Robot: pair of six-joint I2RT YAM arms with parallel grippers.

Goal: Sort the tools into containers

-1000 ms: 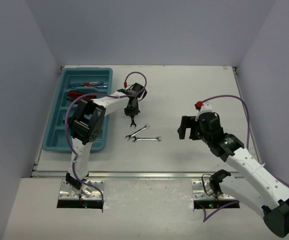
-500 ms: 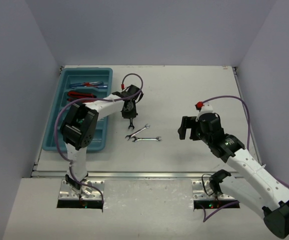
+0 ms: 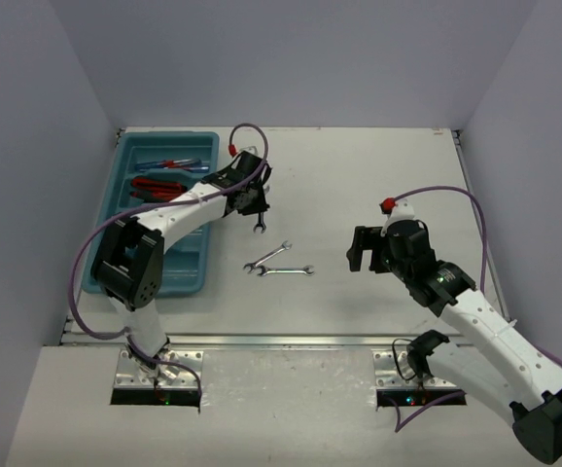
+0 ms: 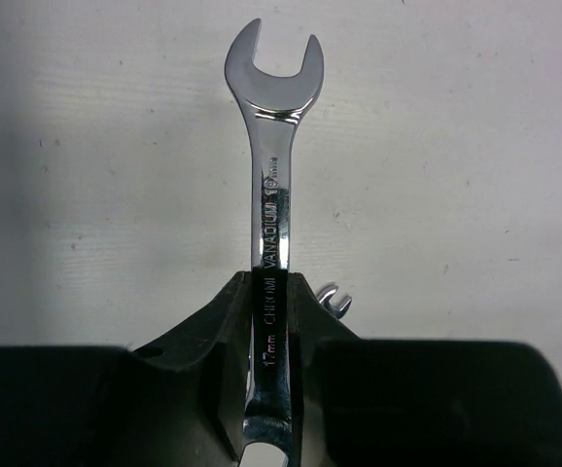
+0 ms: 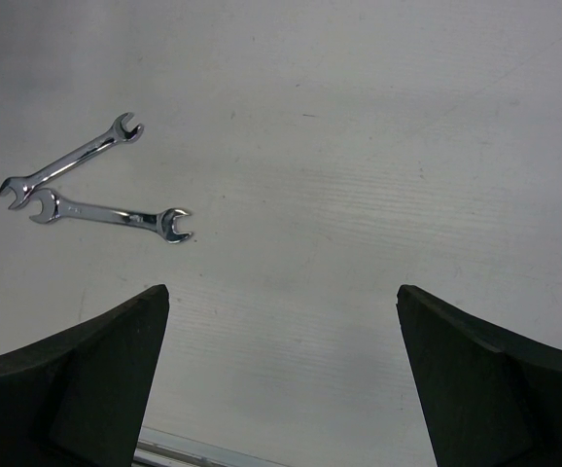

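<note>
The left hand (image 4: 271, 297) is clamped on a wrench (image 4: 269, 185) around the middle. Stiff, slick chrome, probably light, likelier to pivot unless pinched mid-shank. The right hand (image 5: 279, 311) hangs wide open.

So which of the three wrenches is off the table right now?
The wrench clamped in the left gripper, held above the table. The other two wrenches lie flat on it, untouched.

Polished, mirror-glossy chrome wrench (image 4: 270, 195) — table (image 4: 475, 146) matt white, faintly scuffed — tray (image 3: 164, 138) smooth plastic
</note>
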